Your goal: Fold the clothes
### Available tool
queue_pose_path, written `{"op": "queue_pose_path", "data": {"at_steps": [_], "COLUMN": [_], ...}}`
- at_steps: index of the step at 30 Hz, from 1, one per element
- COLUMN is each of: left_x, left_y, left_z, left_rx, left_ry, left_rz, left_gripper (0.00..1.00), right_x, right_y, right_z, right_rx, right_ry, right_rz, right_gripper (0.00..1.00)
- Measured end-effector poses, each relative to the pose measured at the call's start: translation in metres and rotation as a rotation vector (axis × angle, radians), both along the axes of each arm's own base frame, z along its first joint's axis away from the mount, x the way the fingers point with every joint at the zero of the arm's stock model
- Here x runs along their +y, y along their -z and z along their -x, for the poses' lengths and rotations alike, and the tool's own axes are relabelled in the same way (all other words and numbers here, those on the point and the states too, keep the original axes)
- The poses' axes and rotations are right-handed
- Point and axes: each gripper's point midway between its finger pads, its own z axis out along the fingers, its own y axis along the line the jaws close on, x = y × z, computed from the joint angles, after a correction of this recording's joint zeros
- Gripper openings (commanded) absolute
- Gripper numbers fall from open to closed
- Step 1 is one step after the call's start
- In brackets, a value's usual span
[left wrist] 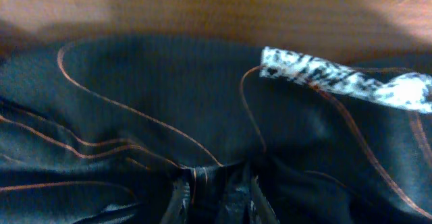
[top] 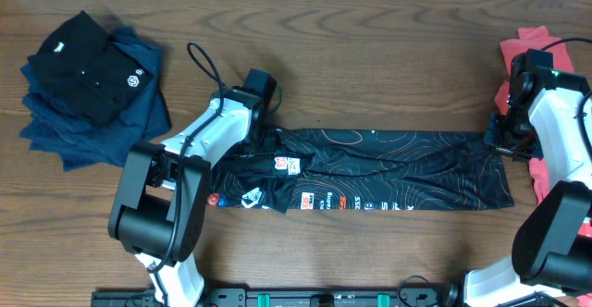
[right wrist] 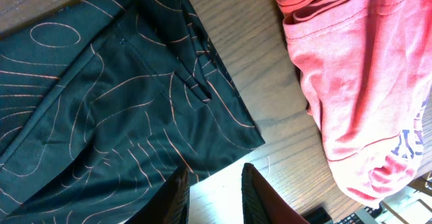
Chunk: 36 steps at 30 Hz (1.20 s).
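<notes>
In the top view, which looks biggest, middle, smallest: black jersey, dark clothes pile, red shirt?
1. black jersey
2. dark clothes pile
3. red shirt, though the right arm and picture edge hide part of it

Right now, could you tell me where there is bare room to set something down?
Bare table along the far edge, between dark clothes pile and red shirt, above the black jersey. Crowded: jersey ends, under left arm and right arm.

White-shelled arms (top: pixel 208 131) with black joints; black cables (top: pixel 202 62).
</notes>
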Motion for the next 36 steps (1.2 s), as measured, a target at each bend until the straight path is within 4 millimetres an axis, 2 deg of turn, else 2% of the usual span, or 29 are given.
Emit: {"op": "queue_pose_path", "data": {"at_steps": [5,9,10,12,13,15,18,20,22,27,32,36], "left_x": [0.000,0.004,0.005,0.004,0.003,0.001,-0.002,-0.002,-0.002,0.001,0.001,0.001], "left_y": [0.000,-0.002,-0.005,-0.014,-0.022,-0.041,-0.080,-0.102,-0.116,-0.115,-0.114,-0.113], "left_z": [0.001,0.010,0.013,0.012,0.009,0.002,-0.008,-0.012,-0.011,-0.002,-0.001,-0.001], "left_rx": [0.002,0.039,0.046,0.035,0.015,-0.045,-0.159,-0.220,-0.247,-0.215,-0.209,-0.207], "left_ry": [0.000,-0.001,-0.002,-0.002,-0.002,-0.002,-0.002,-0.004,-0.004,-0.004,-0.004,-0.004], "left_rz": [0.000,-0.014,-0.017,-0.013,-0.005,0.016,0.057,0.078,0.088,0.076,0.074,0.074], "left_gripper": [0.31,0.41,0.46,0.83,0.92,0.93,0.95,0.96,0.96,0.96,0.96,0.96], "right_x": [0.000,0.001,0.000,-0.002,-0.004,-0.011,-0.021,-0.024,-0.023,-0.018,-0.018,-0.016], "right_y": [0.000,0.000,0.000,0.000,0.000,0.000,0.002,0.009,0.020,0.047,0.066,0.077], "right_z": [0.000,0.001,0.002,0.003,0.004,0.007,0.011,0.012,0.011,0.008,-0.002,-0.002], "right_rx": [0.001,0.006,0.006,0.006,0.006,0.006,0.004,-0.007,-0.025,-0.063,-0.127,-0.147], "right_ry": [0.000,0.002,0.003,0.010,0.018,0.043,0.077,0.080,0.069,0.007,-0.041,-0.055], "right_rz": [-0.001,-0.002,-0.002,-0.005,-0.005,-0.005,-0.006,-0.023,-0.048,-0.095,-0.089,-0.089], "right_gripper": [0.30,0.38,0.38,0.38,0.36,0.34,0.33,0.36,0.38,0.44,0.43,0.43]}}
